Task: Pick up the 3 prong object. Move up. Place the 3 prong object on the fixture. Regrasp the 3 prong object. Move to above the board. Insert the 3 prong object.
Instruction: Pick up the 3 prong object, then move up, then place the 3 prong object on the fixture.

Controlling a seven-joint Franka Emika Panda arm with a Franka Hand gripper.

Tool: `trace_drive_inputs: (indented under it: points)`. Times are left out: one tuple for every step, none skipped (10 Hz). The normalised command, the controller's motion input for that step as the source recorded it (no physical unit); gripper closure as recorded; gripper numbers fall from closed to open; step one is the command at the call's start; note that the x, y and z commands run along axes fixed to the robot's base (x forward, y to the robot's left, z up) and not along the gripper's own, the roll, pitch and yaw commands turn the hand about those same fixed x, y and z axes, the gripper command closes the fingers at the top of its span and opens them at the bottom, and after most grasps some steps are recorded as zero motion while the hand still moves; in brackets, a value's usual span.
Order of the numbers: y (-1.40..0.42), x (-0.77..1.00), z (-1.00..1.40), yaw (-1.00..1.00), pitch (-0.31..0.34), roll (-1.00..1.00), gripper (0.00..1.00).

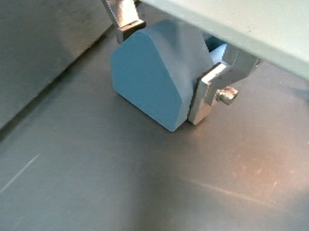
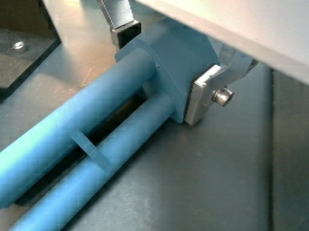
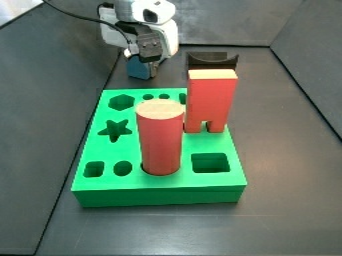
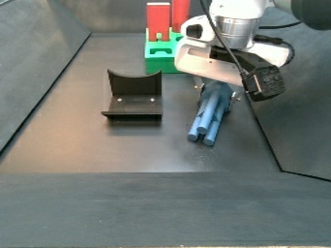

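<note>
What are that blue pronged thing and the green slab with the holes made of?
The 3 prong object, between the gripper's fingers, looks like matte moulded plastic: even blue, soft dull sheen. The board also looks like plastic, or maybe painted: flat bright green, clean-cut holes. I can't be sure.

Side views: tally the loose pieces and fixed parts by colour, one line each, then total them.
Red: 2, the red cylinder and the red rectangular block
Blue-grey: 1, the 3 prong object, between the gripper fingers
Green: 1, the board
Black: 1, the fixture
Total: 5

Pincer (image 1: 169,63) around the 3 prong object (image 1: 151,77)
</note>
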Motion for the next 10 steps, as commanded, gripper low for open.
trace_drive_inputs:
  points:
    - [0.0,0.0,0.0,0.0,0.0,0.0,1.0]
    - [0.0,0.0,0.83,0.0,0.0,0.0,1.0]
    - [-0.04,-0.07,0.77,0.03,0.035,-0.01,1.0]
    - [-0.03,-0.07,0.73,0.02,0.034,0.0,1.0]
    - [-0.02,-0.05,0.6,0.02,0.026,0.01,1.0]
    - [0.0,-0.03,0.43,0.01,0.038,0.03,1.0]
    - [0.0,-0.02,0.29,0.01,0.044,0.04,1.0]
    - [0.0,-0.03,0.2,0.0,0.046,0.04,1.0]
    - [0.0,0.0,1.0,0.0,0.0,0.0,1.0]
    - [0.0,-0.01,1.0,0.0,0.027,0.0,1.0]
